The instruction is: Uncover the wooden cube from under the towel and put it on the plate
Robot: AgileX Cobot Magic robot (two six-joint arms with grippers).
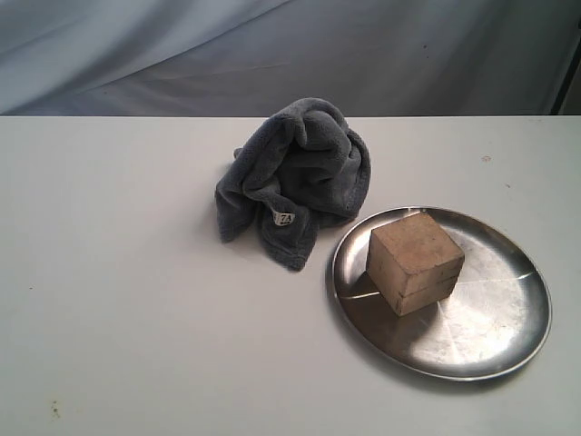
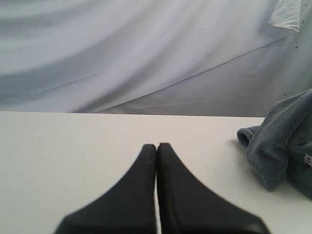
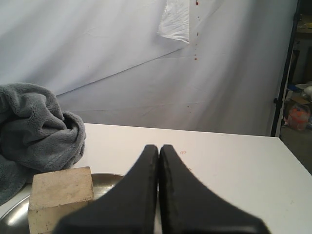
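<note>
There's the cube (image 1: 415, 262) on the plate (image 1: 495, 341), towel (image 1: 304, 168) heaped just beside; left gripper (image 2: 156, 148) and right gripper (image 3: 159, 148) clenched, empty. Looks done, so best hold both arms clear

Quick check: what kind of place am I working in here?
Likely a lab or test setup: a plain white table, a grey backdrop sheet hung behind it, and storage clutter past its edge.
</note>
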